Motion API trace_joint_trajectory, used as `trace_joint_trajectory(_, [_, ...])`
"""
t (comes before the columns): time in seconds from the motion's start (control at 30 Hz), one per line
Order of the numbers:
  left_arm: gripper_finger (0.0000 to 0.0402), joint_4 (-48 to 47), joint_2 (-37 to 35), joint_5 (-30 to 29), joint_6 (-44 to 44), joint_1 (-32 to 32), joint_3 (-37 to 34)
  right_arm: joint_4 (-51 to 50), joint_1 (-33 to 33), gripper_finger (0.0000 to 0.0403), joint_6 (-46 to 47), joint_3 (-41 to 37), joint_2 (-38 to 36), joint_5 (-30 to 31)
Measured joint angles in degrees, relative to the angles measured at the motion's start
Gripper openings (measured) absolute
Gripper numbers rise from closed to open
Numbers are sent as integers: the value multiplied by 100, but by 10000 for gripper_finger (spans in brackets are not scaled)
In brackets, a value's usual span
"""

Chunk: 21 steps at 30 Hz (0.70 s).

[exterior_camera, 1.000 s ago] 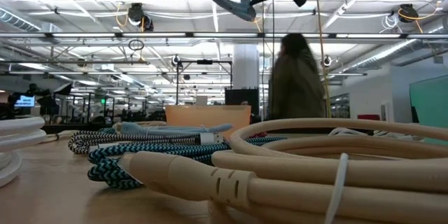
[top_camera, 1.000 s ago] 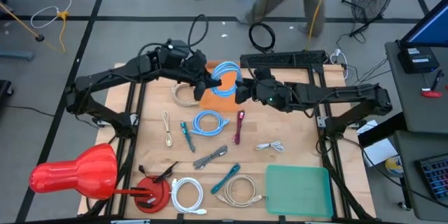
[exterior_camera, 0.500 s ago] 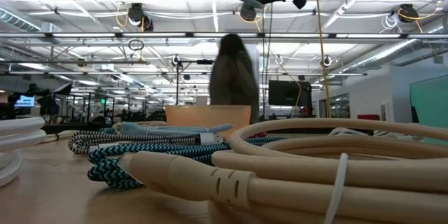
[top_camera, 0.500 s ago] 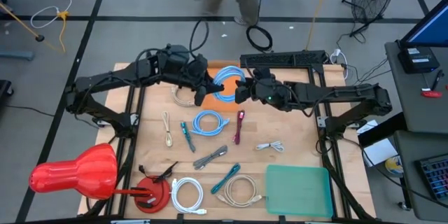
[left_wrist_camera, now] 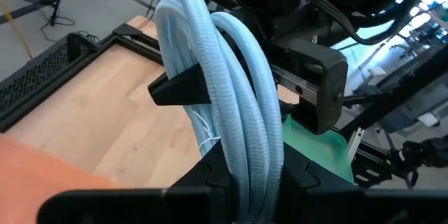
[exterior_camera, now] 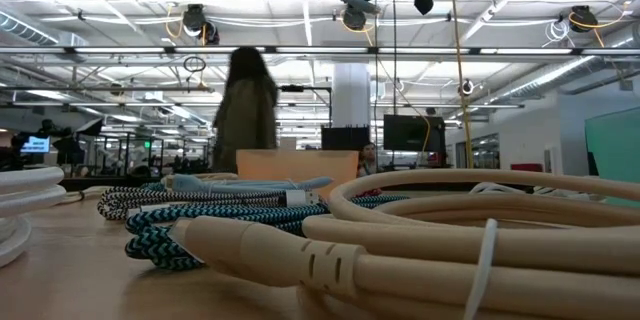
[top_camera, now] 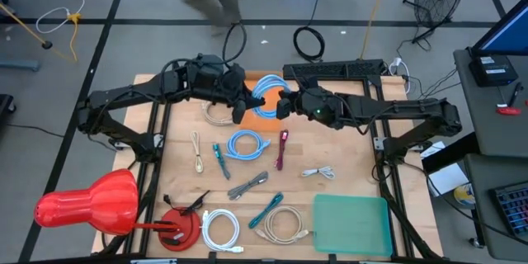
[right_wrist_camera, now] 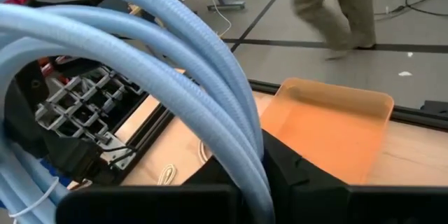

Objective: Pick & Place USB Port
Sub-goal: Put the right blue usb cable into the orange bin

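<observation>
Wooden table (top_camera: 346, 177) with loose cables, green tray (top_camera: 351, 224) near its front right corner, orange tray (top_camera: 252, 117) at back centre. Light blue coiled cable (top_camera: 266, 96) held in the air above the tray, between both arms. Left gripper (top_camera: 240, 107) and right gripper (top_camera: 285, 104) each have their jaws closed on the coil from opposite sides.

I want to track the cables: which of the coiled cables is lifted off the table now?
The light blue coil held between both grippers above the orange tray; the others lie flat.
</observation>
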Motion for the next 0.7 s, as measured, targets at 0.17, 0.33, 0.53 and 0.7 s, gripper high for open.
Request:
trace_joint_trajectory(0.17, [113,-323,-29,-286,-249,61,0,-172,-213,8,119,-2,-2,-264])
trace_joint_trajectory(0.33, [163,-925,-343,-985,-232,352,21,-827,-541,8,753,-4,0,-815])
trace_joint_trajectory(0.53, [158,-1848,-668,-1993,-140,668,5,-1313,-1058,8,1130,-4,102,-1883])
trace_joint_trajectory(0.7, [132,-2395,-674,-2293,-165,777,-3,-1430,-1514,8,1253,-4,363,-2907])
